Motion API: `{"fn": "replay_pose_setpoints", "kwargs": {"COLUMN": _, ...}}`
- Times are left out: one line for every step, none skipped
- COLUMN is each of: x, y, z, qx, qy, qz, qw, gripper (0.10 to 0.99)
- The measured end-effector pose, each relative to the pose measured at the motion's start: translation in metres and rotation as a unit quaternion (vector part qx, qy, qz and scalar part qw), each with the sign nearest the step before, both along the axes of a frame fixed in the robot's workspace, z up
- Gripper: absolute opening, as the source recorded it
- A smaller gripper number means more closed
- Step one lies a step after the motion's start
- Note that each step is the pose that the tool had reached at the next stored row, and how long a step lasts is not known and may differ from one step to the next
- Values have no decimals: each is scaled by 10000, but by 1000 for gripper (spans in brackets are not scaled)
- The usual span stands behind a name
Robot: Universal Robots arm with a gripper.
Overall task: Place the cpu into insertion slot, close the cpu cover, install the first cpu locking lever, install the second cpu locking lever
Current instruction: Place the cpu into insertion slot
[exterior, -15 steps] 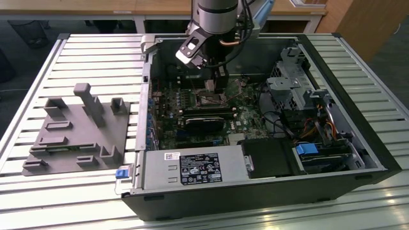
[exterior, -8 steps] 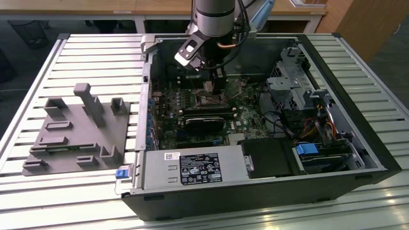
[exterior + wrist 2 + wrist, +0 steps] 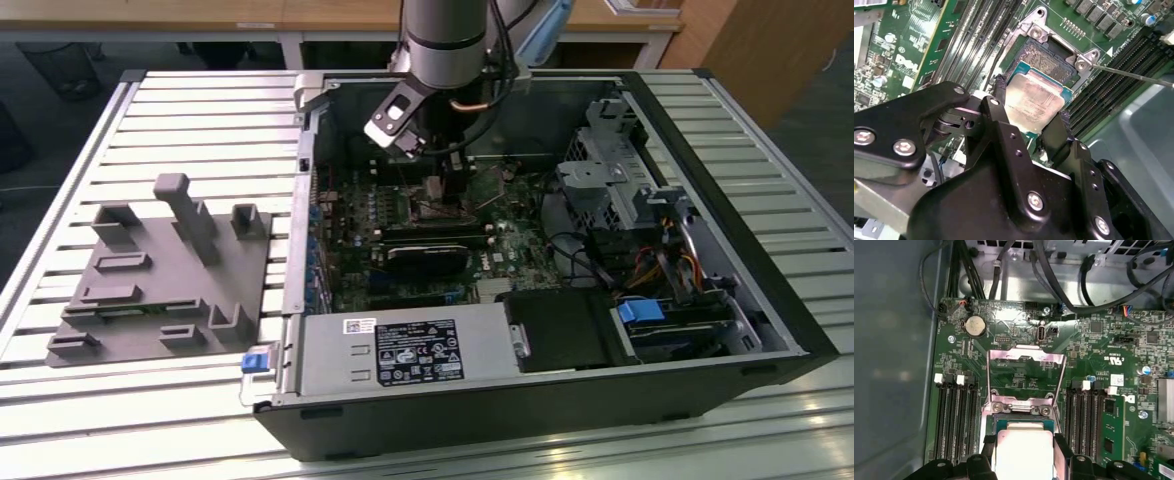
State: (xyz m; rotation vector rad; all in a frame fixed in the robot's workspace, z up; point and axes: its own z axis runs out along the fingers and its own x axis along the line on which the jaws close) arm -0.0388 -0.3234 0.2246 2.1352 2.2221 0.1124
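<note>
Closest to the lens in both wrist views is the gripper (image 3: 1032, 100) (image 3: 1024, 441), its black fingers (image 3: 1002, 127) clenched on two opposite edges of the cpu (image 3: 1035, 96) (image 3: 1024, 452), whose pale metal top faces up with a green rim around it. That chip sits over the insertion slot (image 3: 1048, 56) without covering it squarely: a strip of the slot's dark field shows past one edge in the second wrist view, and I cannot tell whether the chip is fully seated. Beyond the chip in the first wrist view the cpu cover (image 3: 1026, 354) stands open on its hinge, with green board visible through its window. One thin locking lever (image 3: 1134, 75) sticks out free from beside a screw at the slot's corner. Long black memory slots (image 3: 954, 422) flank the socket on both sides, and a coin cell (image 3: 975, 326) lies farther off on the board. Reading the exterior view as a clock face centred on the gripper (image 3: 447, 185), the arm (image 3: 445, 30) hangs from twelve o'clock into the open computer case (image 3: 781, 330). A black cooler block (image 3: 430, 250) lies just at six o'clock, with the power supply (image 3: 400, 352) farther along six and a metal drive cage (image 3: 607, 160) at three. A grey fixture (image 3: 160, 265) sits on the slatted table (image 3: 187, 110) at about eight o'clock, toward the exterior view's left, just beside the case's wall.
</note>
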Motion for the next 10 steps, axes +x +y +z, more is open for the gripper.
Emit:
{"fn": "replay_pose_setpoints", "kwargs": {"x": -1, "y": 1, "z": -13, "qx": 0, "qy": 0, "qz": 1, "qw": 10000, "gripper": 541}}
{"fn": "replay_pose_setpoints", "kwargs": {"x": -2, "y": 1, "z": -20, "qx": 0, "qy": 0, "qz": 1, "qw": 10000, "gripper": 541}}
{"fn": "replay_pose_setpoints", "kwargs": {"x": -5, "y": 1, "z": -23, "qx": 0, "qy": 0, "qz": 0, "qw": 10000, "gripper": 541}}
{"fn": "replay_pose_setpoints", "kwargs": {"x": -9, "y": 0, "z": -25, "qx": 0, "qy": 0, "qz": 0, "qw": 10000, "gripper": 541}}
{"fn": "replay_pose_setpoints", "kwargs": {"x": -14, "y": 1, "z": -30, "qx": 0, "qy": 0, "qz": -5, "qw": 10000, "gripper": 541}}
{"fn": "replay_pose_setpoints", "kwargs": {"x": -19, "y": 1, "z": -37, "qx": 0, "qy": 0, "qz": -18, "qw": 10000, "gripper": 541}}
{"fn": "replay_pose_setpoints", "kwargs": {"x": -24, "y": 1, "z": -46, "qx": 0, "qy": 0, "qz": -33, "qw": 10000, "gripper": 541}}
{"fn": "replay_pose_setpoints", "kwargs": {"x": -26, "y": 2, "z": -58, "qx": 0, "qy": 0, "qz": -39, "qw": 10000, "gripper": 541}}
{"fn": "replay_pose_setpoints", "kwargs": {"x": -28, "y": 2, "z": -70, "qx": 0, "qy": 0, "qz": -43, "qw": 10000, "gripper": 541}}
{"fn": "replay_pose_setpoints", "kwargs": {"x": -29, "y": 3, "z": -82, "qx": 0, "qy": 0, "qz": -48, "qw": 10000, "gripper": 541}}
